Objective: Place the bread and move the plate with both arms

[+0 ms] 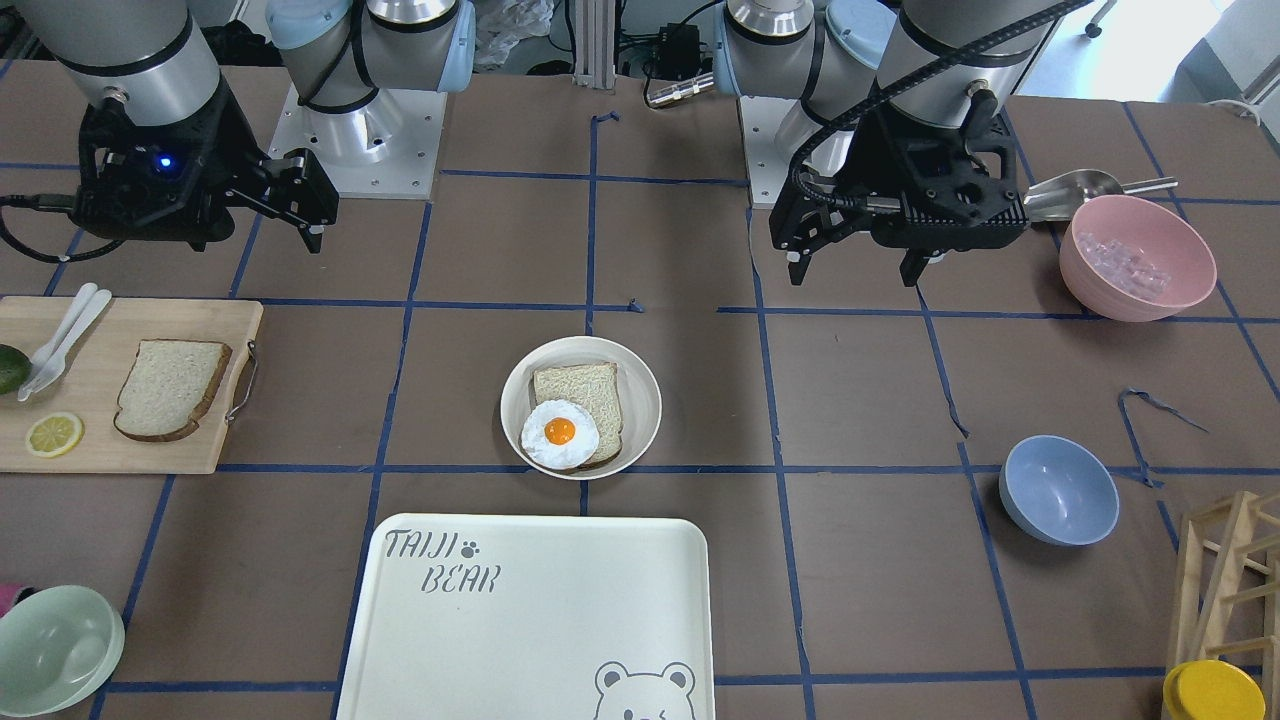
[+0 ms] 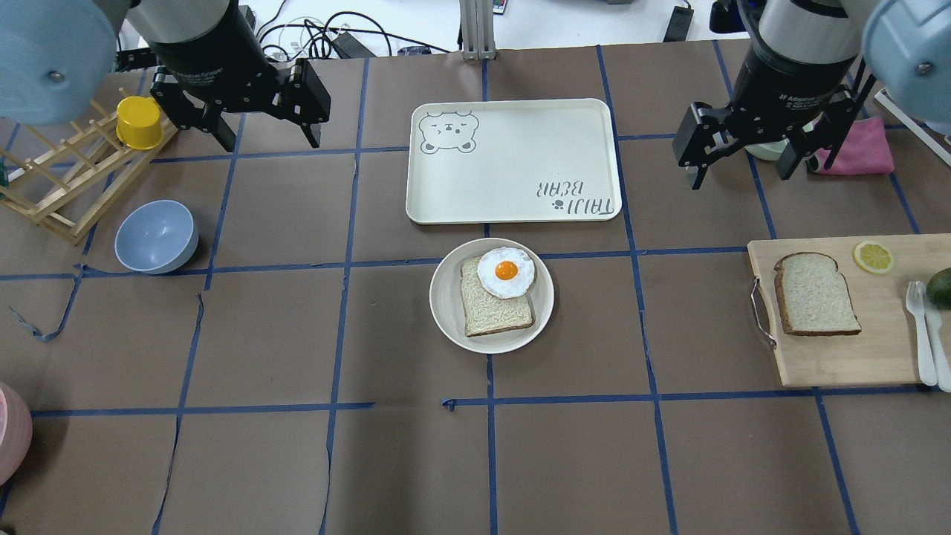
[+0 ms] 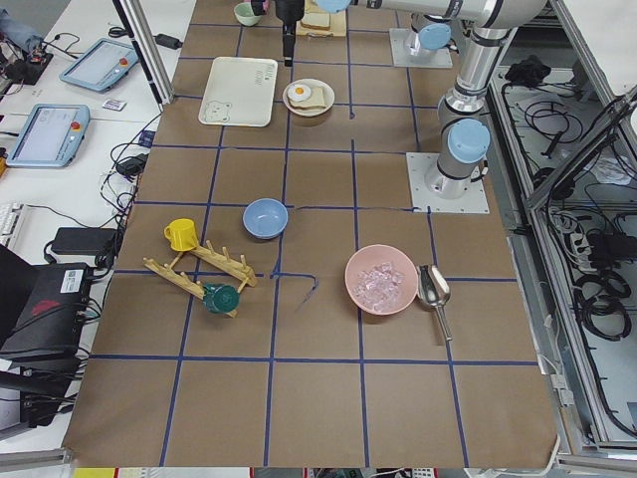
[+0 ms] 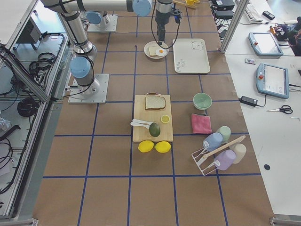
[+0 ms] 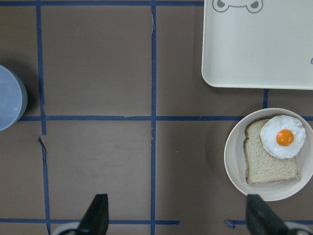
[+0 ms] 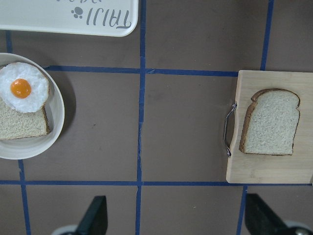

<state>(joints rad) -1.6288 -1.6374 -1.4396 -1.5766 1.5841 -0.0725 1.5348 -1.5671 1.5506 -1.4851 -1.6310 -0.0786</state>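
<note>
The bread (image 2: 815, 293), a dark-crusted slice, lies on a wooden cutting board (image 2: 832, 357) at the right; it also shows in the right wrist view (image 6: 270, 122) and the front view (image 1: 170, 388). The plate (image 2: 446, 297) sits mid-table and holds a smaller pale slice topped with a fried egg (image 2: 506, 272); the plate also shows in the front view (image 1: 642, 400). My left gripper (image 2: 271, 141) is open and empty, high above the table's far left. My right gripper (image 2: 739, 177) is open and empty, above the table beyond the board.
A white bear-print tray (image 2: 513, 160) lies just beyond the plate. A blue bowl (image 2: 156, 236), a wooden rack and a yellow cup (image 2: 139, 122) stand at the left. A lemon slice (image 2: 873, 257), forks and an avocado share the board. A pink bowl (image 1: 1137, 258) holds ice.
</note>
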